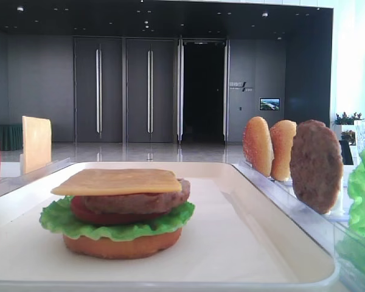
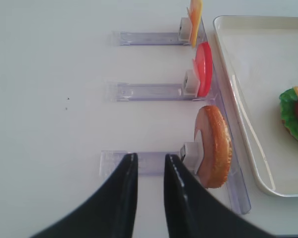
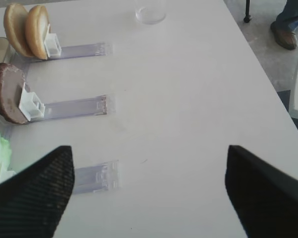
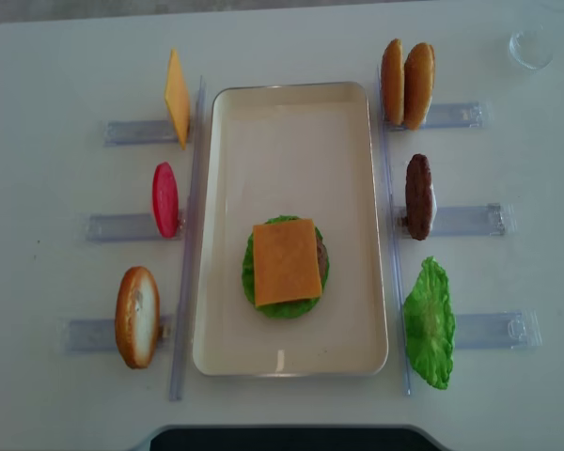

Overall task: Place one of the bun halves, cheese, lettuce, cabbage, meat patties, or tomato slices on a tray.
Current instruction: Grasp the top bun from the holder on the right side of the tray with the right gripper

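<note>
Our left claw (image 2: 150,166) hangs nearly closed, holding nothing, just left of a bun half (image 2: 214,147) standing in its rack; the tray (image 4: 291,359) lies beyond; our right claw (image 3: 149,163) gapes wide, empty, patty (image 3: 7,94) ahead-left.

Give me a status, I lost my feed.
Right end effector open, empty. Left end effector nearly shut, empty, by bun half. Cheese tops stack on tray. Nothing blocking.
</note>
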Available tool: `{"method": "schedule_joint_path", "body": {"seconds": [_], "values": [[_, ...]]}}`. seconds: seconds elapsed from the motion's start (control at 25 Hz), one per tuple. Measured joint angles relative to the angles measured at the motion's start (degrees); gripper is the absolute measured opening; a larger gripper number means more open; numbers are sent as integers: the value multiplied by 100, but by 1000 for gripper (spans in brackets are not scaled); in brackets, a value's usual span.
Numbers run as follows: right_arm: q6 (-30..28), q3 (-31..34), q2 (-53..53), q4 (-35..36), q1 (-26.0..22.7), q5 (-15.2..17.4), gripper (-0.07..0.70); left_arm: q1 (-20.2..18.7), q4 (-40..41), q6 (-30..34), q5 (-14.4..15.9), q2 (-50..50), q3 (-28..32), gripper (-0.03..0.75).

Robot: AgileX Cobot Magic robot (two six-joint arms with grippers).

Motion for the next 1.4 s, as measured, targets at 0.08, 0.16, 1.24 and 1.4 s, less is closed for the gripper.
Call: {"method": "schedule_joint_path", "body": {"seconds": [0.08,0.16,1.24,1.4], "values": [[0,0,0,-101,0,0,587,0,0,0,0,0,0,140],[0,0,0,-167,0,0,587,0,0,0,0,0,0,140],[222,-4058,6571,-134,0,182,587,0,0,0,0,0,0,140],[185,-4710,7397,-164,0,414,587,0,0,0,0,0,0,140]]}}
